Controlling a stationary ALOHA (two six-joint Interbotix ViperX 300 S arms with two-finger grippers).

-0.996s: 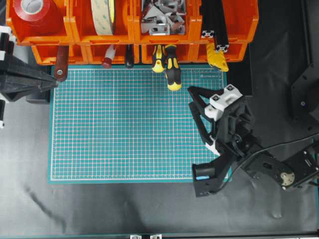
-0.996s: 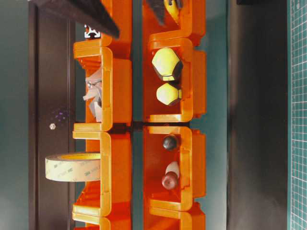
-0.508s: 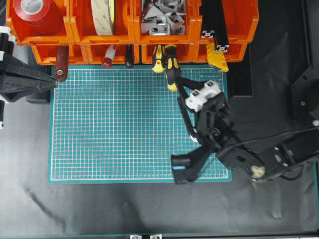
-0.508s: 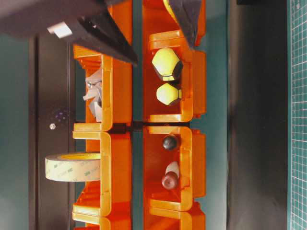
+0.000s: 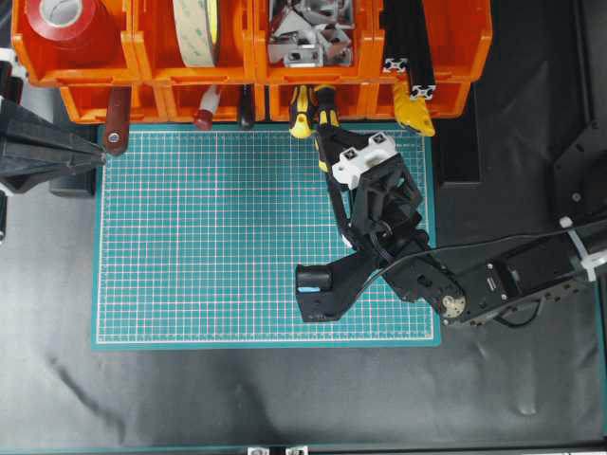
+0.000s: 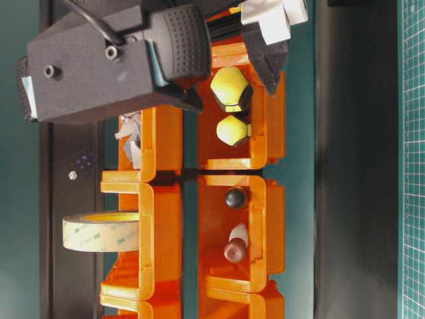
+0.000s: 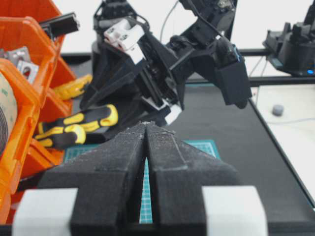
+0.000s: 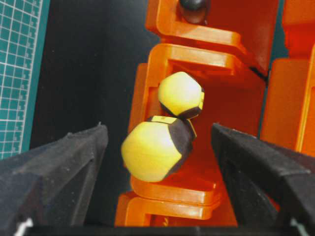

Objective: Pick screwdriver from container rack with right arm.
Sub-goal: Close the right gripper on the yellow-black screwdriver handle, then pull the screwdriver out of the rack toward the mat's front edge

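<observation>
We saw the right gripper [image 8: 157,162] wide open and holding nothing, its two fingers [image 8: 54,162] standing on either side of the screwdriver [image 8: 156,150] without touching it. The screwdriver lay in a lower bin of the container rack [image 5: 432,43], its handle sticking out over the green mat [image 5: 209,237].

**benchrat:** quick count from overhead – how many bins up top?

**tapehoarder:** four orange bins across the upper tier of the container rack [image 5: 370,52]. Two tape rolls – one red [image 5: 68,24], one tan [image 5: 197,28].

**benchrat:** yellow-and-black screwdrivers?

**tapehoarder:** two, side by side: the screwdriver [image 5: 327,118] and a stubbier one [image 5: 302,112]. Three other handles stick out further left, plus one green cutting mat [image 5: 209,246] and two robot arms.
</observation>
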